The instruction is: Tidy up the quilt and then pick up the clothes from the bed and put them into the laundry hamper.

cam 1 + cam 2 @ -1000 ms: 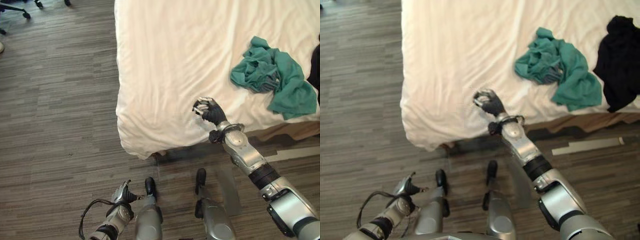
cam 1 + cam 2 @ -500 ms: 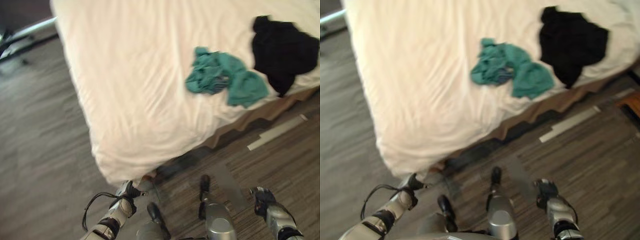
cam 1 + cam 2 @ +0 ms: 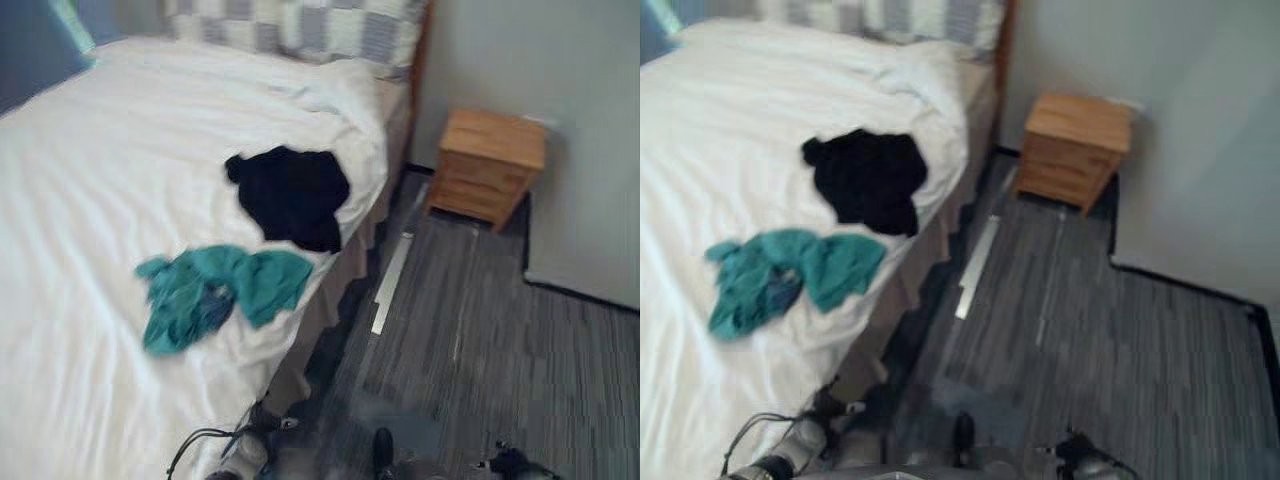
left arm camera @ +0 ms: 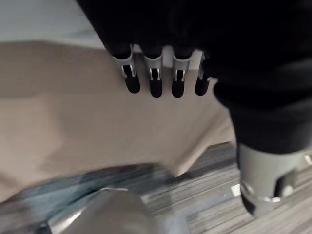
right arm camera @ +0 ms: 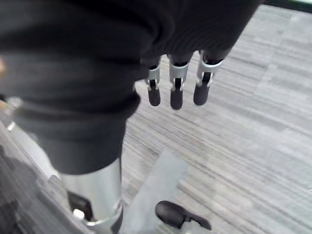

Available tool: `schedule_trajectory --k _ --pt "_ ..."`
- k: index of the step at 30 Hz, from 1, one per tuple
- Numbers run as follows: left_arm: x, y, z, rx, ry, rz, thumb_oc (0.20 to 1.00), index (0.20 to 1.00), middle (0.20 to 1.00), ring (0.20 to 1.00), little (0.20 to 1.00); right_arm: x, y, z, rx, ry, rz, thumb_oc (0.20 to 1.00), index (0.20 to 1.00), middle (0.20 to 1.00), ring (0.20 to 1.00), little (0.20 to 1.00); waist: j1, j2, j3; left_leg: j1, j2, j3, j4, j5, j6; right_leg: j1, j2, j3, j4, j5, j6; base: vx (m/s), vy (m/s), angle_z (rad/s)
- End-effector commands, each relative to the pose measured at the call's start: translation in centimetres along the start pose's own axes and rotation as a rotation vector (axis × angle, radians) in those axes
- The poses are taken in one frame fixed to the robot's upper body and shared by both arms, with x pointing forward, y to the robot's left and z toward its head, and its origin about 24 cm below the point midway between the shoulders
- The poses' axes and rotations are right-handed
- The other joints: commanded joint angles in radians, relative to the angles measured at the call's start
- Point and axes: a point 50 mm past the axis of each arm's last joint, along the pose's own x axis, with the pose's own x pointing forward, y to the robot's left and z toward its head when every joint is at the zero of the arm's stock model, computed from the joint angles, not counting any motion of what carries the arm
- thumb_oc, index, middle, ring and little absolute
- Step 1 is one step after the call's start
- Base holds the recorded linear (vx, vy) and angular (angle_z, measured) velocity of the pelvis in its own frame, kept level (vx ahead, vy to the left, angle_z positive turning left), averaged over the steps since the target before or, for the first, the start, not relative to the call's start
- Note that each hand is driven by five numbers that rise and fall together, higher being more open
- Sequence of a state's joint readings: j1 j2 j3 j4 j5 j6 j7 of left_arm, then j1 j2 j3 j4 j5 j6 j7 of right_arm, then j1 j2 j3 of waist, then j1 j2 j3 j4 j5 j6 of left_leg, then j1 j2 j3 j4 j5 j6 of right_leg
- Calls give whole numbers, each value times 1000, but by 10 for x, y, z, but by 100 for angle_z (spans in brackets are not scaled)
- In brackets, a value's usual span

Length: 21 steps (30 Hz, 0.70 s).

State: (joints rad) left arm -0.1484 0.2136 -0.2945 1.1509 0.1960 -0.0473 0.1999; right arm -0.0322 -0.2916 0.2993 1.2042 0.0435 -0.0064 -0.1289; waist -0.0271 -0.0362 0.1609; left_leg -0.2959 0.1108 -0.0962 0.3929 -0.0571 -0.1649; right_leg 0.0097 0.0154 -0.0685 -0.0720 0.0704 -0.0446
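Note:
The white quilt (image 3: 90, 200) lies spread over the bed. A crumpled teal garment (image 3: 220, 288) rests near the bed's near edge. A black garment (image 3: 292, 196) lies beyond it, closer to the checked pillows (image 3: 300, 25). My left hand (image 4: 153, 78) hangs low beside the tan bed skirt (image 4: 87, 131), fingers straight and holding nothing. My right hand (image 5: 175, 83) hangs over the grey floor, fingers straight and empty; it also shows as a dark shape at the bottom edge (image 3: 512, 462).
A wooden nightstand (image 3: 487, 163) stands against the wall past the bed's head corner. A pale strip (image 3: 390, 285) lies on the grey plank floor along the bed. The wall (image 3: 560, 120) closes off the right side.
The camera has swung right towards the head of the bed. My right hand has left the quilt's edge and dropped down beside me, and its fingers have straightened.

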Motion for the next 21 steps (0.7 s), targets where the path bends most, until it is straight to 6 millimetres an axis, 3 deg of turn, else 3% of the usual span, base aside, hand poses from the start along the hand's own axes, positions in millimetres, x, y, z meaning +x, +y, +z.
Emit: schedule_trajectory --k 1,2,3,4,6,7,9,10,11,12,13,14,16,18,19,20,21 --pt "6 11 21 67 -69 42 1000 1000 1000 1000 1000 2 5 27 -16 -91 -11 1000 1000 1000 1000 1000 56 -53 78 120 -11 29 -337 101 70 101 -53 114 10 -205 163 484 301 -192" --pt "7 10 24 101 -78 37 1000 1000 1000 1000 1000 2 5 31 -16 -105 -11 1000 1000 1000 1000 1000 53 -48 70 119 6 39 -378 125 64 111 -58 128 20 -217 168 717 385 -218" --pt "6 5 19 154 -64 3 1000 1000 1000 1000 1000 1 7 24 -8 -91 4 1000 1000 1000 1000 1000 36 -47 43 153 -2 33 -374 86 83 117 -52 169 114 -258 171 870 479 -260" --pt "7 8 24 190 -79 6 1000 1000 1000 1000 1000 0 9 18 9 -72 3 1000 1000 1000 1000 1000 21 -57 46 196 -36 67 -340 39 114 62 -63 162 353 -240 217 846 440 -259" --pt "8 12 25 180 -75 15 1000 1000 1000 1000 1000 1 7 16 10 -56 4 1000 1000 1000 1000 1000 -6 -39 79 267 -33 116 -347 17 129 -85 -92 113 622 -98 271 533 320 -131" --pt "9 19 24 197 -74 27 1000 1000 1000 1000 1000 1 6 18 40 -62 -3 1000 1000 1000 1000 1000 -37 -2 99 342 -15 124 -399 18 139 -204 -70 55 756 -78 251 567 327 -9" --pt "8 21 19 245 -63 21 1000 1000 1000 1000 1000 0 7 12 85 -45 -2 1000 1000 1000 1000 1000 -77 3 108 421 -48 118 -450 2 140 -260 -16 25 661 -121 234 588 221 -1" --pt "8 21 16 267 -56 11 1000 1000 1000 1000 1000 -1 7 7 105 -31 -3 1000 1000 1000 1000 1000 -94 4 102 440 -62 112 -462 -12 138 -270 6 17 560 -127 232 763 80 -1" --pt "7 21 6 304 -26 -2 1000 1000 1000 1000 1000 -2 9 -1 173 -3 -4 1000 1000 1000 1000 1000 -127 -9 88 490 -96 105 -480 -57 129 -298 11 7 314 -114 230 576 26 46" --pt "7 21 6 304 -26 -3 1000 1000 1000 1000 1000 -2 9 -2 173 -2 -4 1000 1000 1000 1000 1000 -130 -3 90 495 -90 103 -480 -61 128 -286 16 2 303 -111 229 659 2 118" --pt "6 21 -1 323 3 -13 1000 1000 1000 1000 1000 -2 12 -3 206 5 0 1000 1000 1000 1000 1000 -143 -2 86 528 -90 111 -480 -97 117 -298 -9 -41 175 -79 239 434 -14 100" --pt "5 22 -7 336 23 -16 1000 1000 1000 1000 1000 -2 12 -2 222 5 2 1000 1000 1000 1000 1000 -148 -1 79 544 -90 126 -480 -112 107 -322 -38 -88 118 -64 246 651 -17 55" --pt "1 19 -23 339 72 -32 1000 1000 1000 1000 1000 -3 15 -6 235 22 11 1000 1000 1000 1000 1000 -158 21 68 617 -78 156 -480 -149 89 -321 -50 -153 71 -51 243 631 -6 -4" --pt "-4 13 -39 308 120 -42 1000 1000 1000 1000 1000 -4 15 -15 236 44 13 1000 1000 1000 1000 1000 -154 38 50 612 -62 151 -382 -111 72 -273 -35 -151 76 -28 207 692 -91 -6" --pt "-9 16 -53 240 159 -30 1000 1000 1000 1000 1000 -5 9 -26 244 77 0 1000 1000 1000 1000 1000 -138 49 46 519 -22 186 -71 32 8 -194 -21 -163 89 -38 166 594 -135 2" --pt "-9 16 -53 240 160 -30 1000 1000 1000 1000 1000 -5 9 -26 244 77 0 1000 1000 1000 1000 1000 -141 46 44 514 -26 183 -70 35 8 -198 -25 -164 89 -37 166 513 -158 28" --pt "-10 20 -57 212 170 -13 1000 1000 1000 1000 1000 -6 8 -30 237 89 -3 1000 1000 1000 1000 1000 -118 27 59 418 -16 164 124 107 -2 -154 -34 -164 85 -47 140 267 -120 47"
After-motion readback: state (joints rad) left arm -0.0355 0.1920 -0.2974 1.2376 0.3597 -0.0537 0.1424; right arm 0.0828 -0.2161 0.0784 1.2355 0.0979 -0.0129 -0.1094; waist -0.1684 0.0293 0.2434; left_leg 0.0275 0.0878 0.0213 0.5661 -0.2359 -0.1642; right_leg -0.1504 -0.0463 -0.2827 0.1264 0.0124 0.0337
